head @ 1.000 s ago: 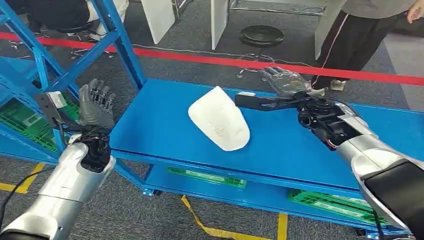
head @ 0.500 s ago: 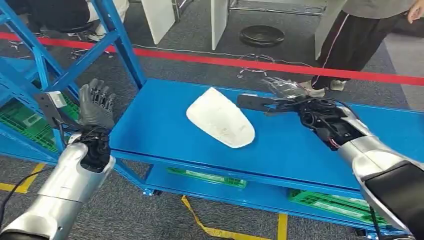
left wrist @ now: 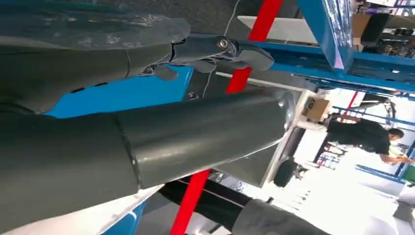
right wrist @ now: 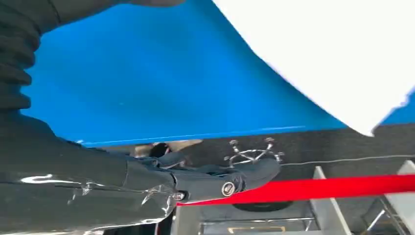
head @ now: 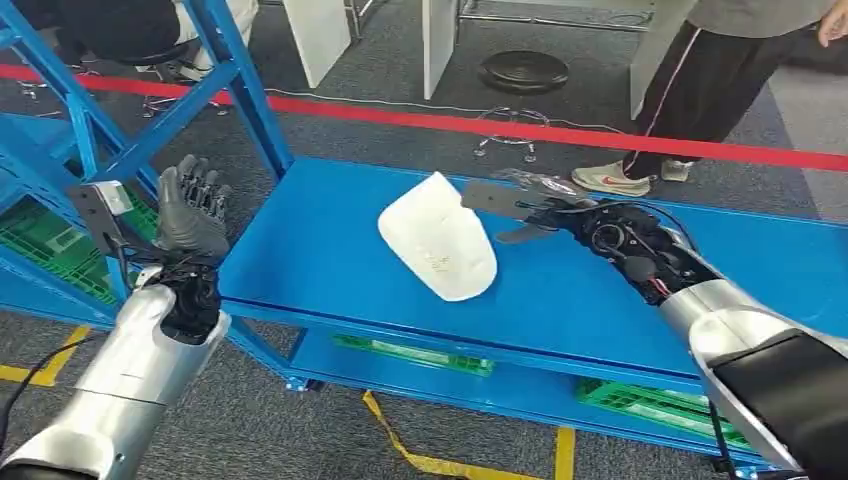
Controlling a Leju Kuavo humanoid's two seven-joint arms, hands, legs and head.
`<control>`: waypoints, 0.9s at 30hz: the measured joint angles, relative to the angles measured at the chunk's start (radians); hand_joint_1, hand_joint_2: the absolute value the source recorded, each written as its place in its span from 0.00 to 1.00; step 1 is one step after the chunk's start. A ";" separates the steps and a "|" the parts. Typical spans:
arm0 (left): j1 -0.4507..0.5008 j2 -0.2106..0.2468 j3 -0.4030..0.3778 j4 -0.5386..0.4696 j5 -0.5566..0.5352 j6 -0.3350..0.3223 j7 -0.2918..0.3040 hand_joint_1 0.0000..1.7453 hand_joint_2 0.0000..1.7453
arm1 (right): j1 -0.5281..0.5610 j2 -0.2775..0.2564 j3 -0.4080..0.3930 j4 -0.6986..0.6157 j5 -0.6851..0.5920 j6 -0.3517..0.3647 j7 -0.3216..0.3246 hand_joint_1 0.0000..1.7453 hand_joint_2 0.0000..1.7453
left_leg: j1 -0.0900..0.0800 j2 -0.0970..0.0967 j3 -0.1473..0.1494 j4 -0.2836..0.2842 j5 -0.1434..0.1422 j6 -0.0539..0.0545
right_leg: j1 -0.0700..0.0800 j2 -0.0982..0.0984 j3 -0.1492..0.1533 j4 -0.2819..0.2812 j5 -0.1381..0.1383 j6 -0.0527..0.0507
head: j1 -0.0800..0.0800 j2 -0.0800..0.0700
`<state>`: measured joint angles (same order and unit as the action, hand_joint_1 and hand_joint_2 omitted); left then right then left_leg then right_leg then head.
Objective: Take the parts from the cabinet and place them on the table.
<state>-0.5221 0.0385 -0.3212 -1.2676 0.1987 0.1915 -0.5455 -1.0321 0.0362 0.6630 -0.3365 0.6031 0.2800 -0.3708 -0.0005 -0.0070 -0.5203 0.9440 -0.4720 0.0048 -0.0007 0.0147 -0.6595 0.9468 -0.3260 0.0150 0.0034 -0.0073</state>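
While the white part lies on the blue table, the spread right hand at its 2 o'clock risks nudging it away.

Legible text, labels, brands, numbers, signs: none. The white, rounded moulded plastic part, lying on the blue metal table just beside the right hand, bears a small dark marking on its face, too small to read.
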 joint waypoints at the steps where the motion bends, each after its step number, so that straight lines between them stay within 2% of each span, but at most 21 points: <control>1: 0.000 0.000 0.000 0.000 0.000 0.001 0.002 0.00 0.00 | 0.000 0.001 -0.009 -0.002 -0.011 0.001 0.003 0.00 1.00 | 0.000 0.000 0.000 0.000 0.000 0.000 | 0.000 0.000 0.000 0.000 0.000 0.000 | 0.000 0.000; 8: 0.015 0.005 0.003 -0.012 -0.002 0.010 0.013 0.00 0.00 | -0.001 -0.001 -0.084 -0.002 -0.113 0.014 0.041 0.00 1.00 | 0.000 0.000 0.000 0.000 0.000 0.000 | 0.000 0.000 0.000 0.000 0.000 0.000 | 0.000 0.000; 12: 0.021 0.007 0.003 -0.018 -0.003 0.010 0.013 0.00 0.00 | -0.001 -0.003 -0.120 -0.002 -0.128 0.019 0.042 0.00 1.00 | 0.000 0.000 0.000 0.000 0.000 0.000 | 0.000 0.000 0.000 0.000 0.000 0.000 | 0.000 0.000; 27: 0.027 0.010 0.003 -0.031 -0.003 0.011 0.013 0.00 0.00 | -0.001 -0.003 -0.169 -0.002 -0.139 0.020 0.046 0.00 1.00 | 0.000 0.000 0.000 0.000 0.000 0.000 | 0.000 0.000 0.000 0.000 0.000 0.000 | 0.000 0.000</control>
<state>-0.4947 0.0484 -0.3178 -1.2985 0.1953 0.2022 -0.5322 -1.0328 0.0328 0.4940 -0.3384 0.4638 0.2998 -0.3246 -0.0007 -0.0070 -0.5200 0.9440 -0.4720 0.0047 -0.0006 0.0149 -0.6596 0.9467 -0.3260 0.0149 0.0034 -0.0072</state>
